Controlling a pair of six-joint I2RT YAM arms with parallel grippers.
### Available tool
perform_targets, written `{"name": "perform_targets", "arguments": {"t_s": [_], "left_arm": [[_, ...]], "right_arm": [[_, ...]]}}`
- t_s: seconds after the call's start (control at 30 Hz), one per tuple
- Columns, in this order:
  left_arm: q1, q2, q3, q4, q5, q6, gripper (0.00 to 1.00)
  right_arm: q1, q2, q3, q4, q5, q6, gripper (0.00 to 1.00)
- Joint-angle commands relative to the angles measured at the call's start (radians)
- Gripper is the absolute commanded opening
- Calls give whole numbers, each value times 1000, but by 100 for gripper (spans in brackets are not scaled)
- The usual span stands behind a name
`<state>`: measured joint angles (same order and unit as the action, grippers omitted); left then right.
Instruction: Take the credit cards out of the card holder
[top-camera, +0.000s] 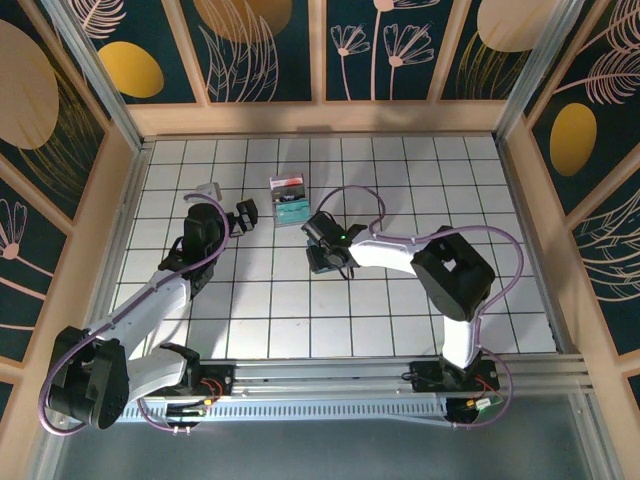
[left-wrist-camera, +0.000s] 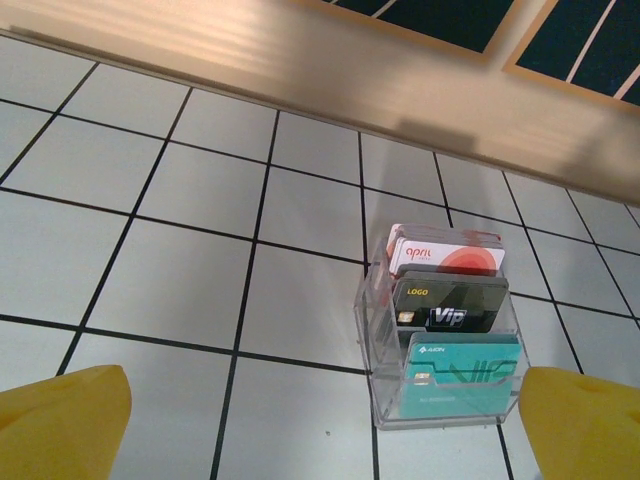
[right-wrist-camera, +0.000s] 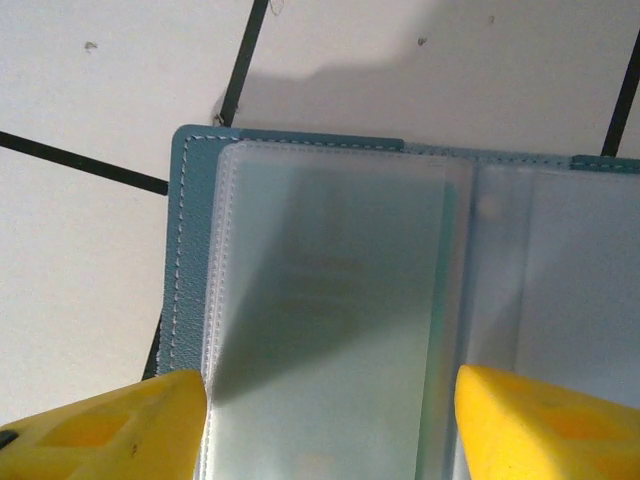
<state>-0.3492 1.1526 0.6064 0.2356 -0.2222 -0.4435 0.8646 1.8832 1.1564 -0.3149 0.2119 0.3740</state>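
Just beneath right claw (right-wrist-camera: 330, 410) lies card holder (right-wrist-camera: 330, 270).

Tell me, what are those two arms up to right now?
Left gripper open, facing clear box holding three cards. Right gripper open over the opened card holder. Nothing blocking.

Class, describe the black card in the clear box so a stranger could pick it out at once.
On the white tiled table, toward the back wall, stands a clear plastic box holding three tiered cards. The black card is the middle one, marked VIP, with a white-and-red card behind and a teal card in front.
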Motion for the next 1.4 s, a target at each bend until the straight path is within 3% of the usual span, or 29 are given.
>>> {"name": "perform_targets", "arguments": {"t_s": [0.0, 0.23, 0.47, 0.63, 0.93, 1.37], "left_arm": [[1, -7, -11, 34, -20, -17, 99], [1, -8, -1, 36, -15, -11, 99], [1, -16, 11, 34, -15, -13, 99], [1, -30, 20, 35, 10, 1, 99], [0, -37, 24, 17, 52, 23, 99], [0, -32, 33, 6, 41, 35, 99]], "right_arm": [[-6, 24, 13, -9, 5, 11, 67], [-8, 31, -14, 3, -20, 20, 60], [-10, 33, -19, 27, -77, 30, 34], [-10, 8, -14, 26, -85, 51, 34], [-29, -47, -20, -23, 62, 78, 44], [-113, -107, -65, -13, 73, 77, 47]]}}
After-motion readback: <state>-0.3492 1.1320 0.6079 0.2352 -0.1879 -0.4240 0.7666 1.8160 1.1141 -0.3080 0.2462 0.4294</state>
